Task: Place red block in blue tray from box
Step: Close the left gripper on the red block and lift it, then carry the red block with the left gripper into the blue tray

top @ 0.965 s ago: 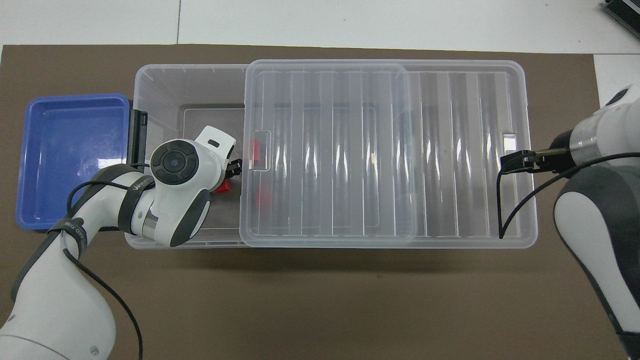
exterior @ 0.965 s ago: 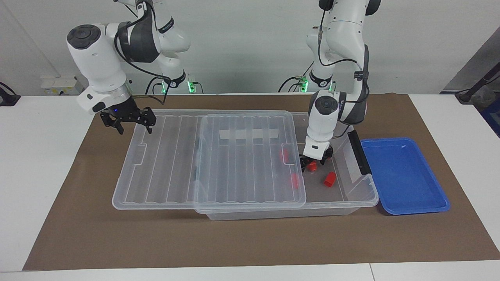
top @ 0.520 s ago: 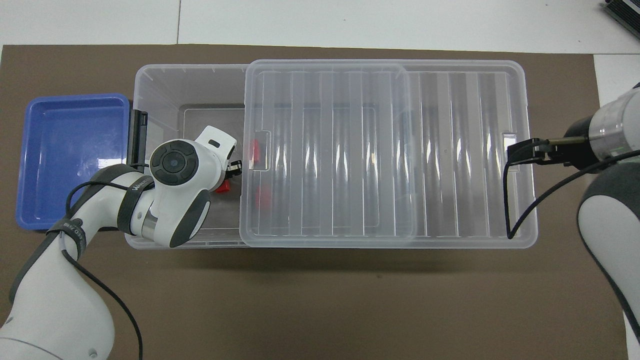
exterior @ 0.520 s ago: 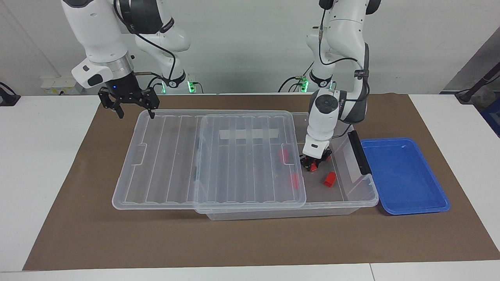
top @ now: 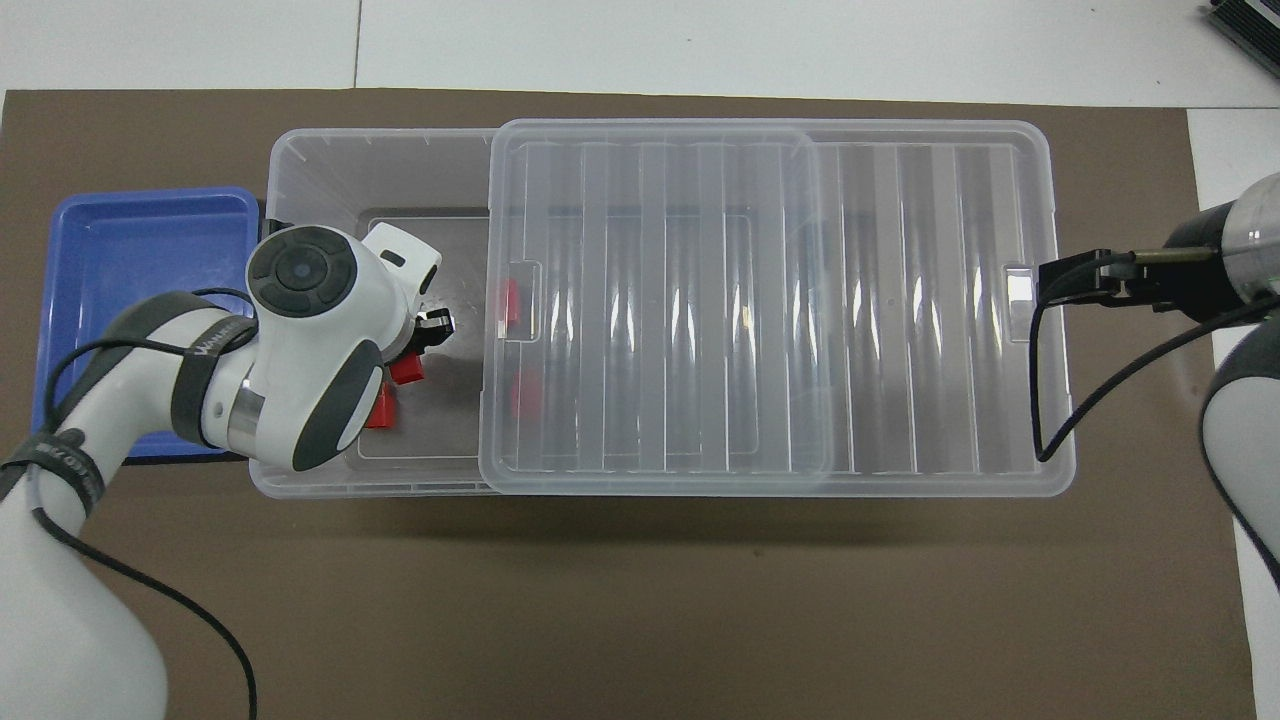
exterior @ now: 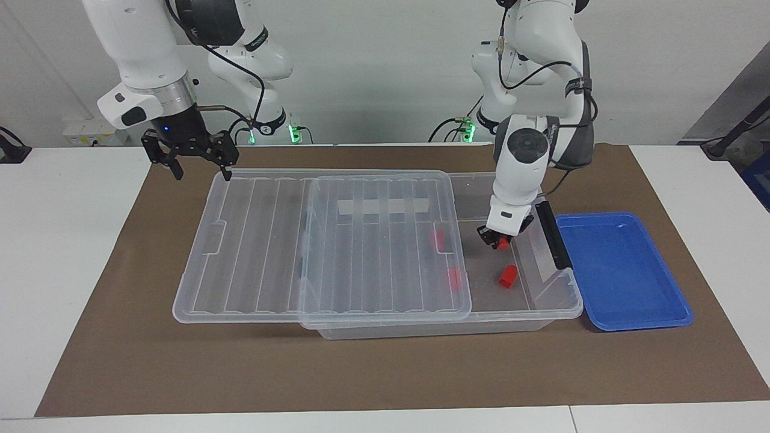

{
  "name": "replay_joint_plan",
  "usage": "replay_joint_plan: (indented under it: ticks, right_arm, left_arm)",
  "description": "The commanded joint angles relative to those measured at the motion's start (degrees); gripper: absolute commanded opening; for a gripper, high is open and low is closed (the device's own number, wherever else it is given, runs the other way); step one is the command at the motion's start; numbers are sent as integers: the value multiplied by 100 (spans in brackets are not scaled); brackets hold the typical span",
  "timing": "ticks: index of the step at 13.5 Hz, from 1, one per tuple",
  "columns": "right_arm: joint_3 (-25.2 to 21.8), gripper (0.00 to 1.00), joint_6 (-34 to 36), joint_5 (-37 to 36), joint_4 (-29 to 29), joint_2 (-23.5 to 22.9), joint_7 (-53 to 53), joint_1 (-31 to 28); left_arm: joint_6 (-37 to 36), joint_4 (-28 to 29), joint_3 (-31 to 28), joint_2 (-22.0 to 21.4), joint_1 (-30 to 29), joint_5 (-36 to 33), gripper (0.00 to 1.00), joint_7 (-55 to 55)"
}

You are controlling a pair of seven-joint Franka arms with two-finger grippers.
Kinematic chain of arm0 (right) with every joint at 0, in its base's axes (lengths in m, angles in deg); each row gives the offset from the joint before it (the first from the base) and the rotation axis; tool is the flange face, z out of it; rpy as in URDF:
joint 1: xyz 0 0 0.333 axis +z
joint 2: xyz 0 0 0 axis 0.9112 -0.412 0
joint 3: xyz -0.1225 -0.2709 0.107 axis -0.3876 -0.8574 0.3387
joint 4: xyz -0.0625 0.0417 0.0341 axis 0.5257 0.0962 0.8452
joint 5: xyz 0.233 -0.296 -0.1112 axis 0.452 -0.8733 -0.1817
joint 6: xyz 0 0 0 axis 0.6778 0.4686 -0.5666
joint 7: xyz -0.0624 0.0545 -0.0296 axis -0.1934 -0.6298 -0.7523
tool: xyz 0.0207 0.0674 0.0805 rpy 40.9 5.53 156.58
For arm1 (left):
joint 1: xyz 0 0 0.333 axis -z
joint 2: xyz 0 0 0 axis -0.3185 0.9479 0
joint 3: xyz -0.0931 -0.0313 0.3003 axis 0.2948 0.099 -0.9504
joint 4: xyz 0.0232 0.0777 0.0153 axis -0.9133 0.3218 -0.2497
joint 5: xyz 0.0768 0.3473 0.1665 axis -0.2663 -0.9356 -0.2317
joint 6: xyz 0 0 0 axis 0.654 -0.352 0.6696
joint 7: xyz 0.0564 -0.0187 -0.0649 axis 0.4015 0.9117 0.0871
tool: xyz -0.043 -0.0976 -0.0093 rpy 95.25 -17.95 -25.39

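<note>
My left gripper [exterior: 499,240] is shut on a red block [exterior: 501,243] and holds it up inside the open end of the box [exterior: 559,300], near the black latch [exterior: 552,234]. In the overhead view the left gripper [top: 412,358] and its red block [top: 406,372] show beside the wrist. A second red block [exterior: 508,275] lies on the box floor beside it. Two more red blocks [exterior: 437,239] show through the clear lid [exterior: 319,246]. The blue tray [exterior: 622,270] lies empty beside the box at the left arm's end. My right gripper [exterior: 201,170] is open over the lid's end edge.
The lid [top: 780,300] is slid toward the right arm's end and covers most of the box. A brown mat [exterior: 385,367] lies under everything. The right gripper [top: 1065,278] hangs over the lid's end edge. A white tape strip [exterior: 382,206] shows under the lid.
My left gripper closed on a red block, lifted it off the box floor and moved toward the tray end. My right gripper rose and drew back off the lid.
</note>
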Motion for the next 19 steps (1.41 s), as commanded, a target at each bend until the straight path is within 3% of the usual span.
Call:
replay_joint_plan:
  ticks: [1,4,8,10,15,19]
  right_arm:
    - [39,100,162,-57,74,-41,-122,-55]
    - [39,100,180,-48,-76,29,-122,-55]
    - [30,100,215,-13,-85,38,-105,-55]
    - [30,100,215,13,-85,38,-105,-64]
    - [22,100,206,31,-85,29,-105,-64]
    - [13,100,224,31,-85,38,-70,-64]
  left_arm:
    - [-1246,-1103,28,-16,-300,284,0,-259]
    - [-2188,-1747,19,-7,-879,418,0,-1836]
    - [-2103,-1792,19,-7,-2013,409,0,-3753]
    - [-1657,-1626,19,-16,-2409,427,0,-4546]
    - [565,-116,19,-52,-2991,444,0,-5488]
    - [1323,177,19,369,-3088,1068,0,-5498]
